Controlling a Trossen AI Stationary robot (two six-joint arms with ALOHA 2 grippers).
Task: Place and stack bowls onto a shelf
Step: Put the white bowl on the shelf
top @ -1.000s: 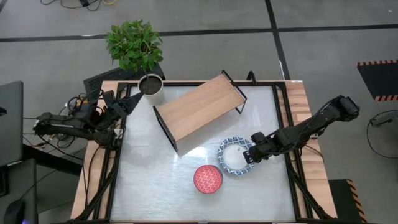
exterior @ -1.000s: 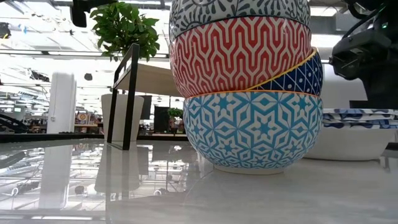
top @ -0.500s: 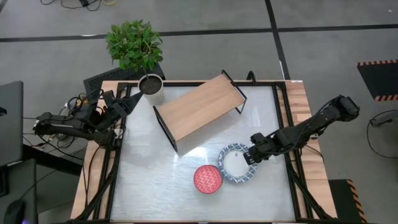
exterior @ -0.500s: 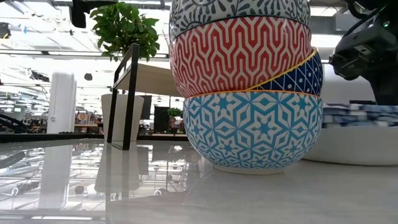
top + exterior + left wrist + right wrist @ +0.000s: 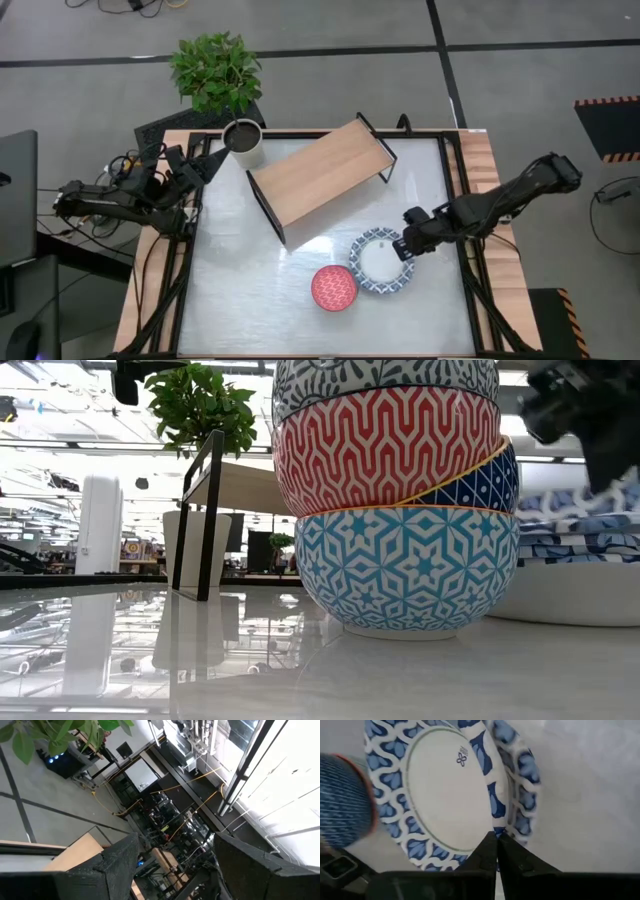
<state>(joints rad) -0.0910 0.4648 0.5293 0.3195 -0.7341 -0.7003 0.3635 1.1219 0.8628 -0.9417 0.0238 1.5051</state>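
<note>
We see a robot lab or workshop: grey taped floor [image 5: 330, 30], loose cables [image 5: 125, 8], industrial ceiling with ducts [image 5: 195, 740].

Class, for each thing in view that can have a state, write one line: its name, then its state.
Right claw: shut on the wide bowl's rim.
Wide bowl: being lifted off another wide bowl, which stays on the table.
Stack of bowls: nested, beside the wide bowl.
Shelf: standing, top bare.
Left claw: open, off the table's edge.

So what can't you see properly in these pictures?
- High view: the stack of bowls shows only its top one; those beneath are hidden.
- Low view: that stack covers most of the shelf, and the right gripper is blurred and cut off.
- Left wrist view: the left gripper faces away from the table.
</note>
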